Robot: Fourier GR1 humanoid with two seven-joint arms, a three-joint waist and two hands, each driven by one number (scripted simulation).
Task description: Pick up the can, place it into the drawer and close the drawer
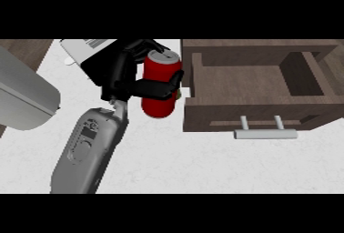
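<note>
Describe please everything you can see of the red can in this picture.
The red can is a tall cylinder, glossy like painted metal, with a silvery top rim. It stands roughly upright, seen steeply from above, over the white counter, just left of the open wooden drawer and outside it. A black hand curls round its middle, fingers crossing its front and hiding part of its side. Whether its base touches the counter cannot be told.

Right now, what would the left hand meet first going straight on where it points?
Probably nothing: the left hand, curled round the red metal can, points between the white box and the open brown wooden drawer, though depth is unclear.
</note>
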